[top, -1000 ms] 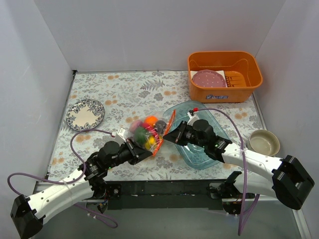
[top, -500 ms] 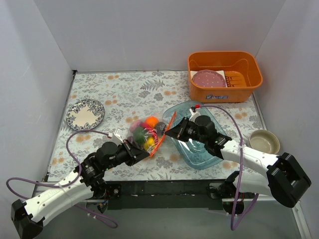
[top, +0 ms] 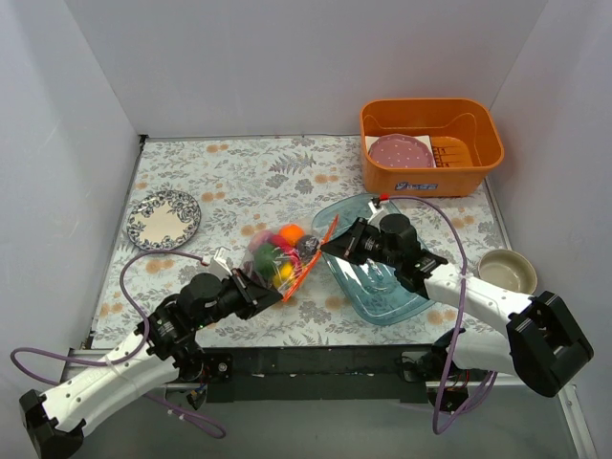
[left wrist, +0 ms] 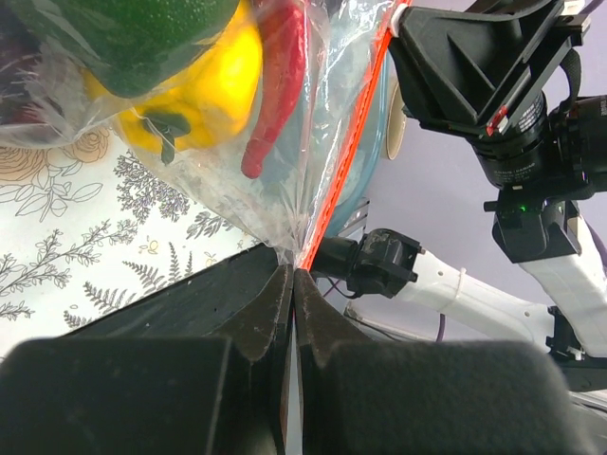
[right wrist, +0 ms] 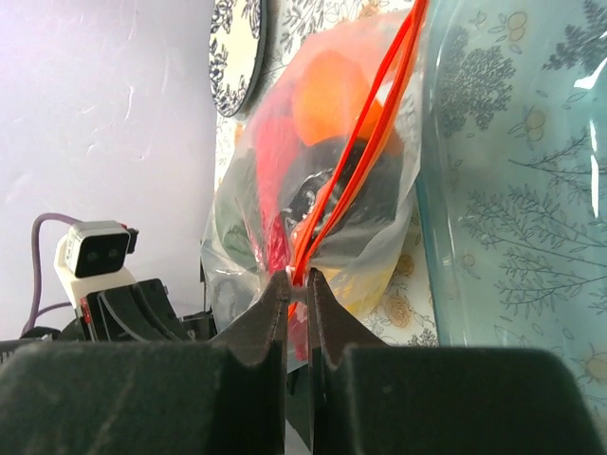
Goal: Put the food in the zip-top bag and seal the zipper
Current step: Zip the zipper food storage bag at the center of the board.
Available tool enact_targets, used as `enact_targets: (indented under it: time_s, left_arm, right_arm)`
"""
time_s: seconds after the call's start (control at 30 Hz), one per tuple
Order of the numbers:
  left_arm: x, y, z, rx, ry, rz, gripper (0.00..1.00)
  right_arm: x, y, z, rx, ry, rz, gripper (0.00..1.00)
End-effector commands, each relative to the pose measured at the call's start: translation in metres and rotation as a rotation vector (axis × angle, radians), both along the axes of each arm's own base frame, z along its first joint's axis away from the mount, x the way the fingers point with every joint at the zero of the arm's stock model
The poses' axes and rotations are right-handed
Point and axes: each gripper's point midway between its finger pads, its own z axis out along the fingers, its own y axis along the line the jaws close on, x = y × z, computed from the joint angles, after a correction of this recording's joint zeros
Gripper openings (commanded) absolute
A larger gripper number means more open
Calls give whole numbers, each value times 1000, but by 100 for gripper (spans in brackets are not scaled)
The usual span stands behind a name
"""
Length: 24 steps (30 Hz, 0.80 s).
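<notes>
the clear zip-top bag bulges with food: orange, yellow pepper, red chilli. its red-orange zipper stretches straight along the bag's right edge.

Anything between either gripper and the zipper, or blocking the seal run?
Nothing visible. The left gripper and right gripper are both pinched shut on the zipper, with no gap. The food sits inside the zip-top bag; none shows caught in the strip.
</notes>
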Motion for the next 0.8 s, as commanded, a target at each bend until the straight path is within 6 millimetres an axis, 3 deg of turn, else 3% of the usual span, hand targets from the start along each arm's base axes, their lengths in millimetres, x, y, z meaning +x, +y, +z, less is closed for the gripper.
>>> enact_targets:
  time_s: [0.0, 0.5, 0.77]
  left_arm:
    - [-6, 5, 4, 11, 4, -8, 0]
    - [-8, 7, 3, -8, 3, -3, 0]
    - [-9, 9, 2, -7, 5, -1, 0]
  right_arm:
    - [29, -6, 31, 31, -107, -64, 12]
    - [55, -25, 23, 89, -63, -135, 12]
    - [73, -44, 16, 63, -64, -170, 12]
